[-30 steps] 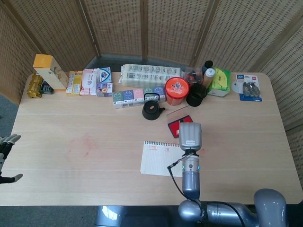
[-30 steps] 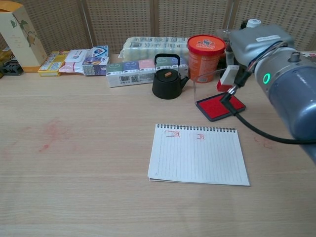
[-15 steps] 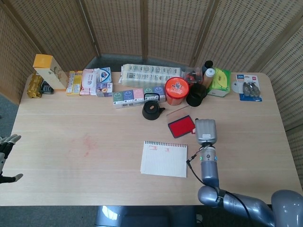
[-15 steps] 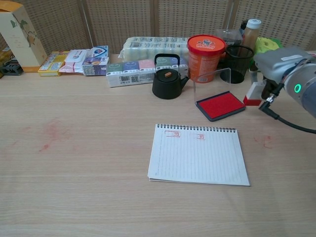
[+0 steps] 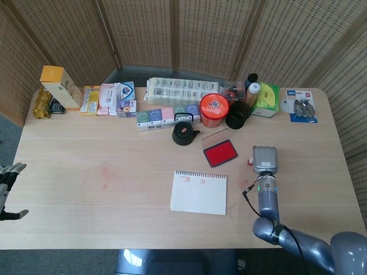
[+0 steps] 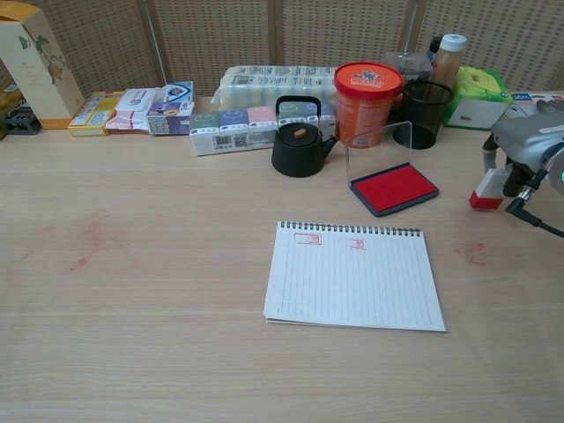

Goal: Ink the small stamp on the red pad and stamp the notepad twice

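1. Holding the small stamp (image 6: 486,189) in my right hand (image 6: 529,159), I have it at the right side of the table (image 5: 86,189), to the right of the red ink pad (image 6: 394,188) and clear of it. My fingers are wrapped about the stamp's upper part; only its white body and red base show below them.
2. My left hand (image 5: 7,183) sits off the table's left edge, fingers spread, holding nothing.
3. On the notepad (image 6: 354,278), near the middle of the table, two small red marks sit side by side just under the spiral binding, so I judge both stampings done.
4. I take the stamp for a light, rigid little block, unlikely to crush. Its base is probably wet with ink and would smear whatever it brushes, so the grip belongs high on the body, well away from that red face.
5. I expect the notepad to be light, its pages soft, and apt to slide under a sideways push.
6. From the chest view I get the stamp itself, the clear lid standing up behind the ink pad, and the marks' outlines.
7. From the head view I get my left hand and the far row of boxes, but my right hand hides nearly all of the stamp there.
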Controlling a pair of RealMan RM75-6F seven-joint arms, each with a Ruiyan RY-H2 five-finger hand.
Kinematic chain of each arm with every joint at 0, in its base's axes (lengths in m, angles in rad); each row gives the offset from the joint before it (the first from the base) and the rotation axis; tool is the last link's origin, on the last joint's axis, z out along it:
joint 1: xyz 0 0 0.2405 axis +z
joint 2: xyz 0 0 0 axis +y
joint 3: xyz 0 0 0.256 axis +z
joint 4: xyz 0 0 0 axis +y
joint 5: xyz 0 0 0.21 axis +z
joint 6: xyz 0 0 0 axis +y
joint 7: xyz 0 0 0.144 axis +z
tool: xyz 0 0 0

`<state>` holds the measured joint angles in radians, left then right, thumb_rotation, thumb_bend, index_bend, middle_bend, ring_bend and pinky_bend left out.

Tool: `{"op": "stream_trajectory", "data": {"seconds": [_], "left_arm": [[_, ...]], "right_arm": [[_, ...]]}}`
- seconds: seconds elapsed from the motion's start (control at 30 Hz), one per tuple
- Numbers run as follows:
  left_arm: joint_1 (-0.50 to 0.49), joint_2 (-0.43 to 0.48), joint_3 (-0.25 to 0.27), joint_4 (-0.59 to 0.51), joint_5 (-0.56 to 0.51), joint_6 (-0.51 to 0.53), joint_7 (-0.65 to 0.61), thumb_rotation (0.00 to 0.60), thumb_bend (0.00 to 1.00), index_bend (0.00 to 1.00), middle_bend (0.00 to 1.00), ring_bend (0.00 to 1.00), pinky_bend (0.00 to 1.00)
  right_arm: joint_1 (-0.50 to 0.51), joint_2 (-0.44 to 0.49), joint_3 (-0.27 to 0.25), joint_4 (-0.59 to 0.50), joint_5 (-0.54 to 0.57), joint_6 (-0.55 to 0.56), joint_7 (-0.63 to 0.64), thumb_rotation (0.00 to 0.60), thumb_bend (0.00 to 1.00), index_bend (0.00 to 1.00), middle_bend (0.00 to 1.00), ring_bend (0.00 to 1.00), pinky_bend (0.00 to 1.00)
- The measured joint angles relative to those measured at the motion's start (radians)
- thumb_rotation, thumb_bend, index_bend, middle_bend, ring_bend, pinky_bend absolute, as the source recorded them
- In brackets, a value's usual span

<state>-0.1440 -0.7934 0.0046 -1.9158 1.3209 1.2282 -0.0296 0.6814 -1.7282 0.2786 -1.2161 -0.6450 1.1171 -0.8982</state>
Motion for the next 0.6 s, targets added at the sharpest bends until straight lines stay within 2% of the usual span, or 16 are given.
{"op": "stream_trajectory", "data": {"seconds": [0.37,0.6], "left_arm": [[0.000,-0.004,0.002,-0.005,-0.001,0.002,0.013,0.600,0.00,0.00,0.00,0.00,0.00],[0.002,-0.005,0.003,-0.007,0.002,0.005,0.017,0.600,0.00,0.00,0.00,0.00,0.00]], "right_arm": [[-0.015,0.013,-0.012,0.004,-0.016,-0.016,0.061,0.600,0.43,0.49,0.87,0.97,1.00],[-0.023,0.026,-0.024,-0.033,-0.024,0.000,0.066,0.600,0.41,0.42,0.87,0.97,1.00]]}}
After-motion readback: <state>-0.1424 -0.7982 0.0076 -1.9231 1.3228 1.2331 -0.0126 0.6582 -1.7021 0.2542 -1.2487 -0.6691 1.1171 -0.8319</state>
